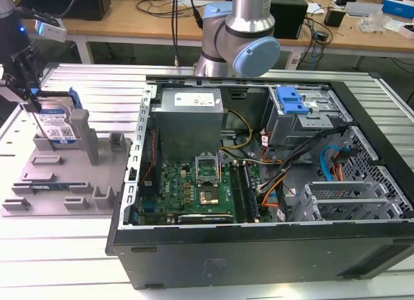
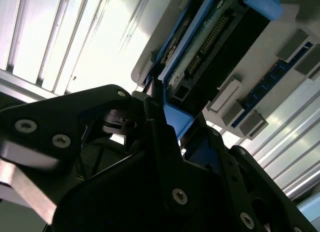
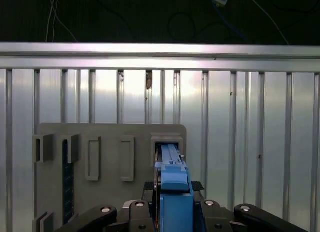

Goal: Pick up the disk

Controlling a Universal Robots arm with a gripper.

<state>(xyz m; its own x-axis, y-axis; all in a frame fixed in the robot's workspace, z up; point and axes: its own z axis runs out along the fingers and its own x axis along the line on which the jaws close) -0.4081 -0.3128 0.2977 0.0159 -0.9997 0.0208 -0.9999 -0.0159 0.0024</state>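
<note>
**Disk stands on edge in grey tray, pincer clamped on it**

The disk [image 1: 57, 125], a silver hard drive with a white-and-blue label and blue rails, stands upright on its edge at the far end of the grey slotted tray [image 1: 39, 190], at the exterior view's left. The black pincer [image 1: 24, 77] comes down on it from above, its fingers [image 1: 29, 96] closed narrowly on the drive's two flat faces. In the first wrist view the disk's [image 3: 172, 182] blue rail runs up between the pincer's black links, its lower end seated in a pocket of the tray [image 3: 110, 134]. The tray rests on a ribbed metal counter [image 1: 65, 261]. Beside it, at the exterior view's right, lies an opened computer case [image 1: 259, 248], its green motherboard [image 1: 194, 190] exposed, with the robot arm's base [image 1: 239, 35] behind.
</note>
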